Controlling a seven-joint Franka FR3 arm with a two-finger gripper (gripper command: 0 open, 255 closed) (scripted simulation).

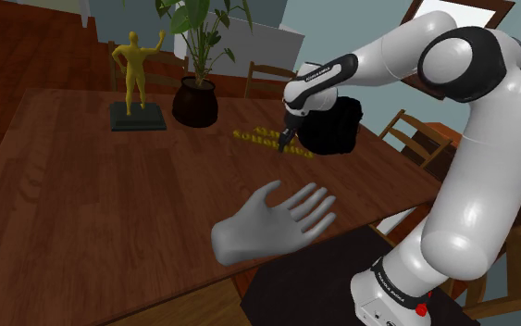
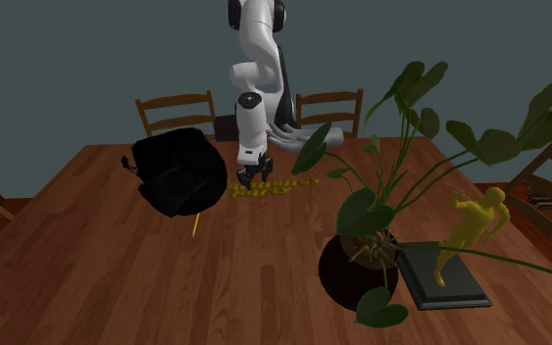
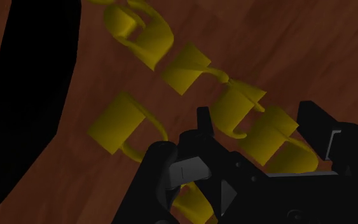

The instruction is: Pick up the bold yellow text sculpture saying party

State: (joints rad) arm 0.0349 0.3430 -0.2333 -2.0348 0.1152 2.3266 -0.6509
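- Pincer (image 3: 257, 121) low over the counter (image 1: 110, 204), its two black fingers apart. One of the yellow letters sits in the gap between them, and I cannot tell whether either finger touches it.
- The yellow text sculpture (image 3: 184, 67) lies flat on the wood directly under the pincer, not off to one side. In the shoulder view the pincer (image 1: 289, 139) stands over the right half of the text sculpture (image 1: 254, 136).
- Its long axis runs across the second exterior view, where the lettering (image 2: 278, 188) stretches to both sides of the pincer (image 2: 254, 176). In the wrist view the row of letters crosses the gap on a slant, so the closing line looks oblique to the row, not square to it.
- A black bag (image 1: 332, 125) sits just beside the lettering, close to the fingers.
- The surface is dark brown wood with visible plank grain.
- Also on it are a potted plant (image 1: 195, 97), a golden figure (image 1: 136, 74) on a dark base, and a grey hand sculpture (image 1: 272, 222).
- Wooden chairs ring the counter, and the walls are grey-blue.
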